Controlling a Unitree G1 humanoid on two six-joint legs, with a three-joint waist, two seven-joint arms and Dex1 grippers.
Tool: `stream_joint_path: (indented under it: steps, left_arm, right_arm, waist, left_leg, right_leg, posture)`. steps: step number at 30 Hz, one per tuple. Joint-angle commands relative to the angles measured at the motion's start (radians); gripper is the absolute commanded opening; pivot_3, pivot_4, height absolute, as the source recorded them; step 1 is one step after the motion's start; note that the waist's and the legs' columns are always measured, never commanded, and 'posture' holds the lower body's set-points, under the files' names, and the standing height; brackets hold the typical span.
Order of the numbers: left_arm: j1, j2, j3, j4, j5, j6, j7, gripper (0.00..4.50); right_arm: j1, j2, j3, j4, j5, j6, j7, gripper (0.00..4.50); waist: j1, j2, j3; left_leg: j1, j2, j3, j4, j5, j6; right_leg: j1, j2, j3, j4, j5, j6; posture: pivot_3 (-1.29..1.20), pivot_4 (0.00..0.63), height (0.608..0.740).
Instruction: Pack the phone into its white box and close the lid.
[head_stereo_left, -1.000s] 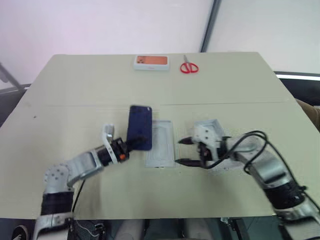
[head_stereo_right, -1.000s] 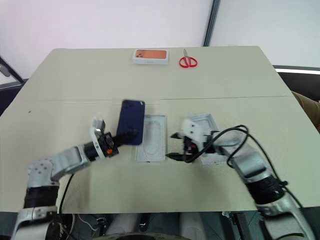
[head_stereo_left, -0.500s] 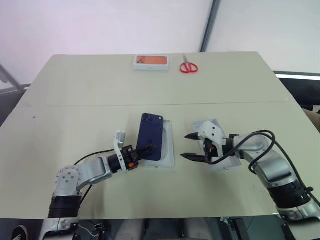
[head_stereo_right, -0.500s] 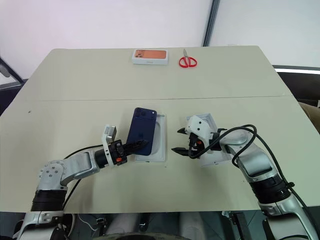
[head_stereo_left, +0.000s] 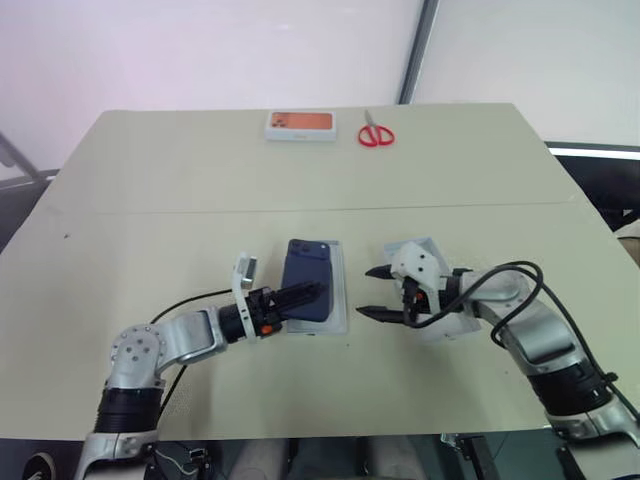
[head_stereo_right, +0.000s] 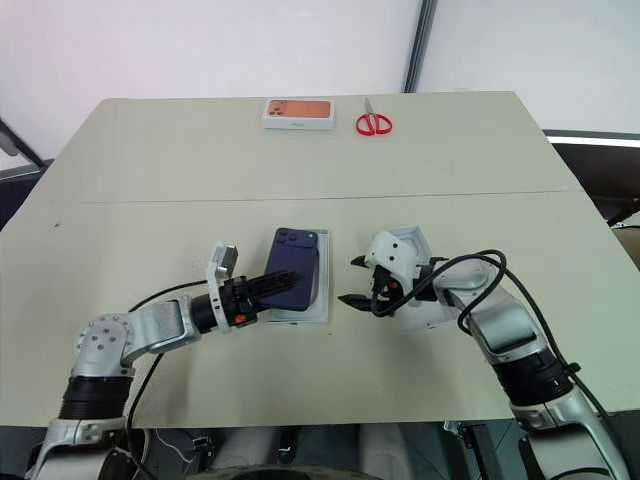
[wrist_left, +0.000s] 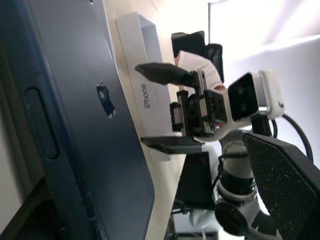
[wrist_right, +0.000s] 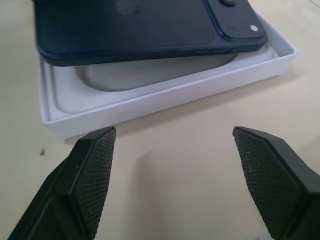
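Note:
The dark navy phone (head_stereo_left: 309, 274) lies slanted on the white box (head_stereo_left: 341, 301), back up. In the right wrist view the phone (wrist_right: 135, 25) sits on a rim, with the grey floor of the white box (wrist_right: 165, 97) showing beneath it. My left gripper (head_stereo_left: 312, 297) reaches over the phone's near end and is open; one finger pad (wrist_left: 282, 185) stands well clear of the phone (wrist_left: 85, 115). Just right of the box, my right gripper (head_stereo_left: 366, 292) is open and empty. The lid (head_stereo_left: 449, 326) lies under my right hand.
A small orange-topped box (head_stereo_left: 301, 123) and red scissors (head_stereo_left: 377, 134) lie at the table's far edge. A seam crosses the table (head_stereo_left: 150, 230) behind the white box. A black cable loops over my right forearm (head_stereo_left: 505, 290).
The phone came down from held tilted above the table's left-middle to lying on the white box. My left gripper opened and let it go. The right gripper stayed put.

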Motion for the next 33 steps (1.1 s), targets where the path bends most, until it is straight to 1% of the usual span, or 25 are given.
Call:
stream_joint_path:
  steps: [1,10,12,17,27,31,33]
  left_arm:
    - [-0.010,0.035,-0.005,-0.061,0.031,0.008,-0.023,4.46]
    - [-0.033,0.071,-0.004,-0.076,0.048,0.009,-0.046,4.46]
    - [-0.029,0.082,-0.013,-0.096,0.080,0.012,-0.051,4.46]
    - [-0.019,0.115,-0.005,-0.131,0.072,0.025,-0.057,4.46]
    - [-0.047,0.118,-0.030,-0.129,0.136,0.025,-0.087,4.46]
    - [-0.040,0.138,-0.046,-0.154,0.169,0.035,-0.133,4.46]
    - [-0.043,0.141,-0.036,-0.146,0.154,0.040,-0.134,4.46]
  right_arm:
    - [-0.023,0.016,-0.002,-0.005,-0.001,-0.026,-0.005,3.94]
    - [-0.030,0.033,0.010,0.009,-0.012,-0.038,-0.010,3.94]
    - [-0.034,0.038,0.011,0.013,-0.015,-0.040,-0.010,3.94]
    - [-0.042,0.050,0.013,0.028,-0.024,-0.053,-0.016,3.94]
    - [-0.051,0.062,0.018,0.047,-0.041,-0.065,-0.020,3.94]
    - [-0.051,0.067,0.018,0.046,-0.041,-0.064,-0.022,3.94]
    - [-0.049,0.071,0.019,0.047,-0.041,-0.066,-0.023,3.94]
  waist:
    - [0.000,0.000,0.000]
    - [0.001,0.000,0.000]
    - [0.001,0.000,0.000]
    - [0.000,0.000,0.000]
    - [0.001,0.000,0.000]
    - [0.000,0.000,0.000]
    - [0.000,0.000,0.000]
  left_leg:
    - [0.000,0.000,0.000,0.000,0.000,0.000]
    - [0.000,0.000,0.000,0.000,0.000,0.000]
    - [0.000,0.000,0.000,0.000,0.000,0.000]
    - [0.000,0.000,0.000,0.000,0.000,0.000]
    - [0.000,0.000,0.000,0.000,0.000,0.000]
    - [0.000,0.000,0.000,0.000,0.000,0.000]
    - [0.000,0.000,0.000,0.000,0.000,0.000]
  right_leg:
    - [0.000,0.000,0.000,0.000,0.000,0.000]
    - [0.000,0.000,0.000,0.000,0.000,0.000]
    - [0.000,0.000,0.000,0.000,0.000,0.000]
    - [0.000,0.000,0.000,0.000,0.000,0.000]
    - [0.000,0.000,0.000,0.000,0.000,0.000]
    - [0.000,0.000,0.000,0.000,0.000,0.000]
    - [0.000,0.000,0.000,0.000,0.000,0.000]
  posture:
    - [0.00,0.150,0.740]
    - [0.00,0.150,0.740]
    - [0.00,0.150,0.740]
    - [0.00,0.150,0.740]
    - [0.00,0.150,0.740]
    - [0.00,0.150,0.740]
    - [0.00,0.150,0.740]
